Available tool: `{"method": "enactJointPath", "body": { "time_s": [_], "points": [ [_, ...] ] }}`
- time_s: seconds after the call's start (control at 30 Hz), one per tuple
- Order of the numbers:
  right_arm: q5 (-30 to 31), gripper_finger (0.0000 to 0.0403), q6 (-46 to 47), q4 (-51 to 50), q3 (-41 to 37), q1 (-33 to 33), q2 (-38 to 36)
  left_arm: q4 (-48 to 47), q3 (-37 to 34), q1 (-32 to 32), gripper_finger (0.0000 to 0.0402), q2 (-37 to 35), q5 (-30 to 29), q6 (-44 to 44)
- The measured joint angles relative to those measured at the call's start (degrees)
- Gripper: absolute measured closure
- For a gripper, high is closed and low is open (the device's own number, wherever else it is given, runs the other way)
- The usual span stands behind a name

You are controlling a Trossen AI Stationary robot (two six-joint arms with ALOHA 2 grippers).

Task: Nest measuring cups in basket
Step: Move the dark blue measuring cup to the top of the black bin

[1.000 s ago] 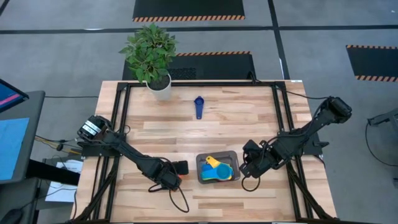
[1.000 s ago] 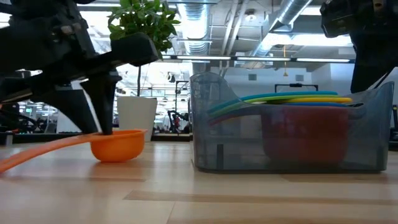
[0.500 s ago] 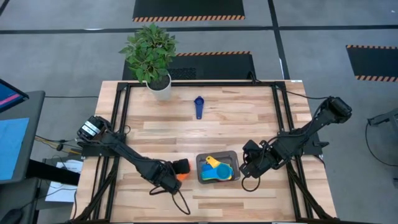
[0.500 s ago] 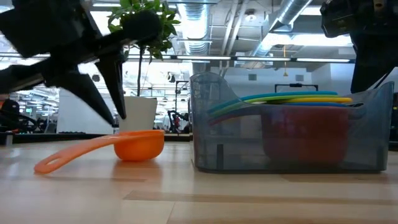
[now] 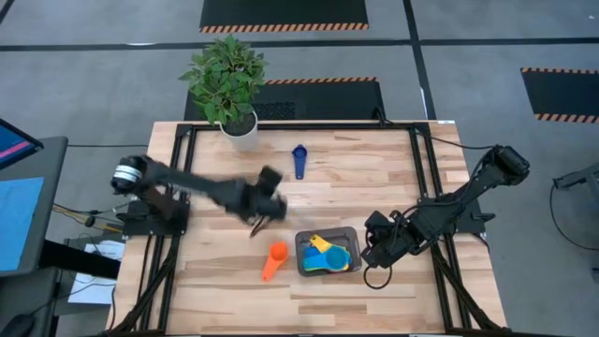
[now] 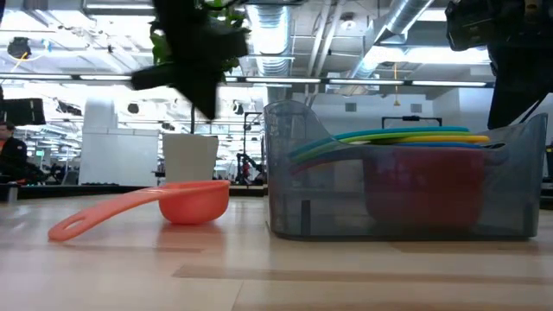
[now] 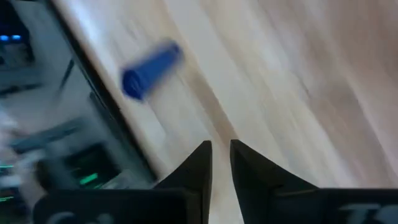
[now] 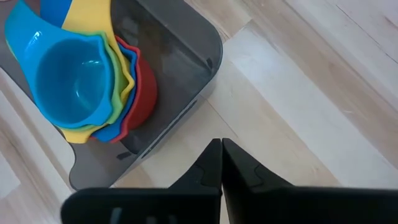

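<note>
The orange measuring cup point(image 5: 274, 260) lies upright on the table just left of the basket point(image 5: 348, 232), bowl down and handle end resting on the wood point(image 6: 69, 228). Several nested cups point(image 8: 74, 81) sit inside the basket. The dark blue cup point(image 5: 299, 161) lies alone near the far edge. My left gripper point(image 5: 273, 201) hangs in the air between the orange and dark blue cups, shut apart from a slim gap point(image 7: 221, 155), holding nothing. My right gripper point(image 8: 221, 146) hovers shut over the table by the basket's right side.
A plant in a white pot point(image 5: 241, 131) stands at the far left of the table. Bare wood stretches between the dark blue cup and the basket. Dark frame rails run along the table's left and right sides.
My left gripper has come off the orange cup's handle, risen and swung toward the far edge and the dark blue cup, rolling as it went. The orange cup slid a little toward the basket and settled with its handle on the table.
</note>
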Motion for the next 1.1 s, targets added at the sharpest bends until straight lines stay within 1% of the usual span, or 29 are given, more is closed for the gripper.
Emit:
{"method": "enactJointPath", "body": {
  "time_s": [0.07,0.1,0.13,0.23,0.3,0.37,0.4,0.5,0.57,0.6,0.67,0.73,0.8,0.83,0.87,0.9,0.97,1.03,1.07,1.1],
  "points": [
    [-0.01,0.0383,-0.04,0.00,0.00,0.00,0.00,8.56,0.00,5.08,0.0358,-1.84,7.31,0.08],
    [-0.02,0.0383,-0.08,-0.03,0.00,0.00,0.00,12.84,0.03,7.11,0.0363,-2.13,10.23,-1.58],
    [-0.02,0.0383,-0.16,0.01,0.02,0.00,0.00,16.50,0.09,8.79,0.0368,-2.19,11.87,-3.84],
    [0.16,0.0377,-0.67,-0.51,0.02,-0.02,0.00,20.31,0.07,11.36,0.0386,-2.19,11.88,-10.28],
    [2.58,0.0373,-3.17,-1.51,0.02,-0.45,0.00,19.61,0.07,11.74,0.0397,-2.20,11.71,-12.42],
    [7.48,0.0371,-5.50,-3.40,0.04,-1.36,0.01,16.09,0.00,11.71,0.0398,-2.72,11.55,-14.38],
    [11.72,0.0371,-5.99,-4.68,0.04,-2.06,0.02,13.78,0.00,11.66,0.0397,-3.12,11.50,-15.02],
    [26.86,0.0378,-6.32,-8.66,0.04,-5.45,0.02,6.56,0.02,11.66,0.0394,-4.09,12.12,-19.06],
    [36.17,0.0384,-6.32,-10.30,0.04,-9.25,0.00,3.08,0.02,11.66,0.0394,-4.10,12.50,-23.80],
    [39.62,0.0385,-6.42,-10.26,0.04,-11.54,0.00,1.35,0.01,11.66,0.0396,-4.07,12.51,-26.58],
    [44.01,0.0387,-9.24,-7.88,0.04,-17.71,0.00,-1.53,-0.83,11.47,0.0399,-4.13,13.10,-32.04],
    [44.01,0.0385,-15.43,-2.52,0.02,-24.62,0.00,-3.03,-3.12,10.99,0.0401,-4.13,13.63,-35.65],
    [41.23,0.0381,-25.97,6.83,0.02,-31.97,0.00,-3.70,-6.81,10.41,0.0400,-4.32,13.51,-38.28],
    [38.17,0.0379,-32.51,12.16,0.02,-35.38,0.00,-4.44,-8.68,10.12,0.0400,-4.59,13.57,-39.95],
    [33.52,0.0377,-39.53,18.75,0.02,-38.80,0.00,-4.81,-10.66,9.85,0.0400,-4.90,13.70,-41.86],
    [27.27,0.0377,-46.51,25.76,0.02,-41.91,0.00,-4.61,-12.67,9.64,0.0400,-5.36,13.79,-43.93],
    [10.91,0.0378,-59.65,37.69,0.02,-47.41,0.00,-4.57,-16.40,9.02,0.0401,-6.42,13.76,-48.70],
    [-4.95,0.0383,-67.64,46.45,0.04,-52.03,0.00,-4.02,-19.44,7.96,0.0401,-8.21,13.79,-52.88],
    [-9.94,0.0385,-69.00,48.65,0.22,-53.95,0.00,-4.00,-20.72,7.29,0.0401,-9.22,13.75,-54.87],
    [-12.92,0.0388,-69.17,48.82,0.76,-55.65,0.00,-3.59,-22.22,6.40,0.0401,-10.61,13.72,-56.59]
  ]
}}
